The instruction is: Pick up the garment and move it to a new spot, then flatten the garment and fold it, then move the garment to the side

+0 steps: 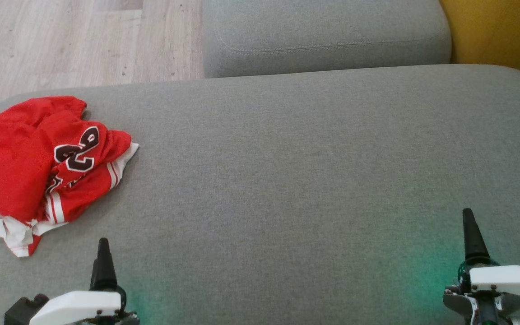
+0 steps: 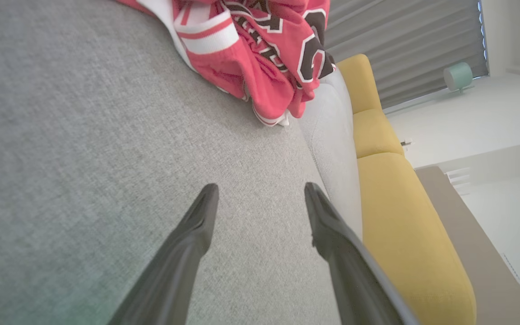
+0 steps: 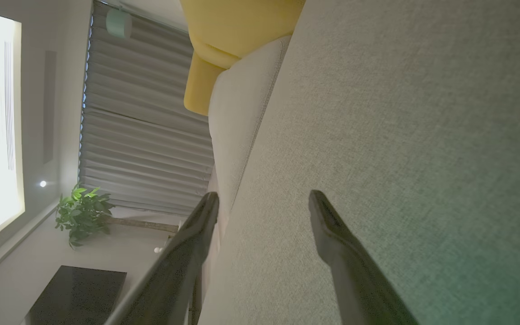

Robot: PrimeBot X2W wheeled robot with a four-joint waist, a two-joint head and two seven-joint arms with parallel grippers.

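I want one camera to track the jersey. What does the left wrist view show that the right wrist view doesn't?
Left wrist view's own: the crumpled red garment on the grey cushion, ahead of the open left gripper. Right wrist view's own: the open right gripper over bare cushion, a potted plant and a dark screen. Shared: the cushion, the yellow sofa and the slatted blinds.
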